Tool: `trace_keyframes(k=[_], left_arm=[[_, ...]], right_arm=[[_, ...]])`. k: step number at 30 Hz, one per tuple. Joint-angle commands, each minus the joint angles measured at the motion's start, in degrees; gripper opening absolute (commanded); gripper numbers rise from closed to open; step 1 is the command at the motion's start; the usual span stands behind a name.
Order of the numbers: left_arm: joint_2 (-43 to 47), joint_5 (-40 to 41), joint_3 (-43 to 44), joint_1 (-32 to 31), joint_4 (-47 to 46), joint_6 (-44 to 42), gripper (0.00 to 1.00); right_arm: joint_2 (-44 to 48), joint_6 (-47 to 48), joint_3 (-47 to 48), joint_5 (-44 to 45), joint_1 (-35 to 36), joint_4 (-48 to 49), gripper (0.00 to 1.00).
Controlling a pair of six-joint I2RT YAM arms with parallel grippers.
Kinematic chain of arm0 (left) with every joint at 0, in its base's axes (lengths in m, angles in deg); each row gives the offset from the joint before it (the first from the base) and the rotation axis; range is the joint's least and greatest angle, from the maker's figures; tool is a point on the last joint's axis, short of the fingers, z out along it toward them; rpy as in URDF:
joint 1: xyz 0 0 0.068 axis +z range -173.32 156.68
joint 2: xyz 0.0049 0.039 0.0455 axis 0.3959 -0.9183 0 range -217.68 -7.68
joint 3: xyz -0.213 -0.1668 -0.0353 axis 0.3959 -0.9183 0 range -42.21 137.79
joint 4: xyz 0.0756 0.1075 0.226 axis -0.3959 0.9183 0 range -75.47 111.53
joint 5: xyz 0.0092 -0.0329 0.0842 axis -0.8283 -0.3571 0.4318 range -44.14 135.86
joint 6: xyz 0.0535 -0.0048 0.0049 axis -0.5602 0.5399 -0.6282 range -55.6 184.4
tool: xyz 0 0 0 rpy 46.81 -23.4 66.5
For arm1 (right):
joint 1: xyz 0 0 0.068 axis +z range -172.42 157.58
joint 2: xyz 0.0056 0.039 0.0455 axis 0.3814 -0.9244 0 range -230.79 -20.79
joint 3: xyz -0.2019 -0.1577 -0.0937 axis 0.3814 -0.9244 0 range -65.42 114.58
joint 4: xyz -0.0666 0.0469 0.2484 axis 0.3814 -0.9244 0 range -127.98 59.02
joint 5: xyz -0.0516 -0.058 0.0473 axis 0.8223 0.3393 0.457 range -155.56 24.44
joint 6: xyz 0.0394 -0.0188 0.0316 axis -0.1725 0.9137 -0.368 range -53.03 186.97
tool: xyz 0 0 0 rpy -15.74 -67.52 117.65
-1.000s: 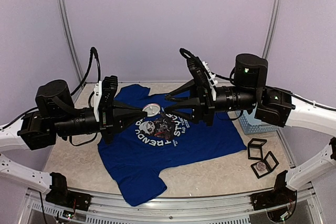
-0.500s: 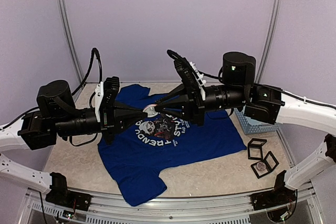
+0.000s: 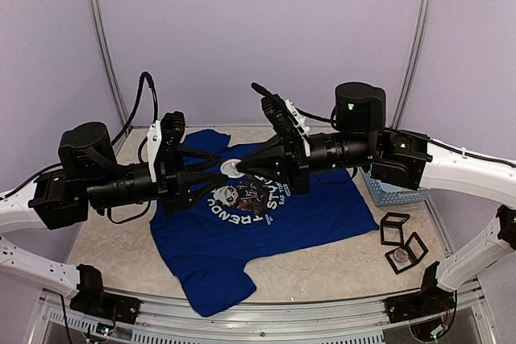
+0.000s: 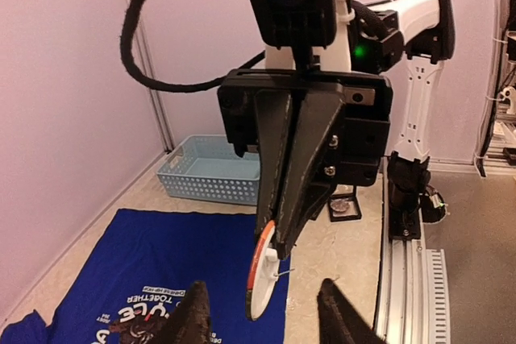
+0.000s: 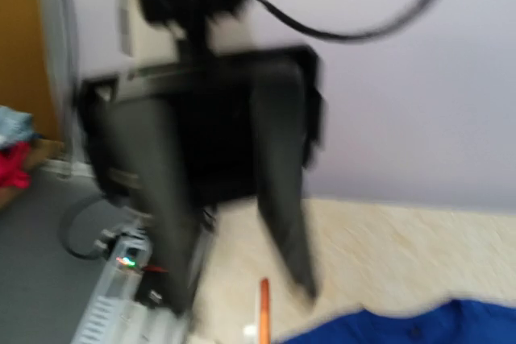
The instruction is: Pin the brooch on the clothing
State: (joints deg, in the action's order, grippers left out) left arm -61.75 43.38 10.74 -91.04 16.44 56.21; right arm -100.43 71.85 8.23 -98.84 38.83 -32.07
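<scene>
Pinching the brooch (image 4: 261,275), right fingers (image 4: 310,159) hide its right edge.

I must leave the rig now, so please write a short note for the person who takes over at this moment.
Left pincer: open, close to the brooch, not gripping it.
Right pincer: shut on the brooch, held in the air above the T-shirt.
The T-shirt lies spread on the table, print up.
Done: brooch lifted.
Left: pin it onto the T-shirt; nothing is attached yet.
</scene>
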Motion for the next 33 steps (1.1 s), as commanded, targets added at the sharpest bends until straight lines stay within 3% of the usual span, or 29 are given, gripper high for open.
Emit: trace_keyframes(k=[1,2,6,12,19,24,33], left_arm=[[-2.65,4.53,0.12,6.7,0.54,8.66,0.67],[-3.86,4.51,-0.32,8.92,0.94,11.79,0.72],[-7.21,6.06,-6.41,14.67,-0.39,19.56,0.76],[-19.01,14.63,-12.06,17.33,0.53,26.6,0.69],[-33.13,17.11,-13.29,19.1,3.26,31.3,0.75],[-37.1,13.9,-15.77,19.08,1.79,32.67,0.86],[-34.6,12.32,-19.51,16.47,-1.32,34.06,0.86]], right_arm=[[0.61,-3.99,-6.78,10.13,-6.56,1.68,0.0],[0.99,-4.64,-8.84,11.52,-8.11,3.55,0.0],[0.71,-7.44,-14.51,17.58,-11.72,8.37,0.0],[-5.84,-6.43,-18.14,18.09,-14.03,13.57,0.0],[-12.54,-5.45,-18.61,15.4,-14.94,16.94,0.0],[-16.4,-5.5,-17.7,12.91,-14.94,17.93,0.0],[-20.36,-5.95,-16.09,11.53,-14.81,20.1,0.0]])
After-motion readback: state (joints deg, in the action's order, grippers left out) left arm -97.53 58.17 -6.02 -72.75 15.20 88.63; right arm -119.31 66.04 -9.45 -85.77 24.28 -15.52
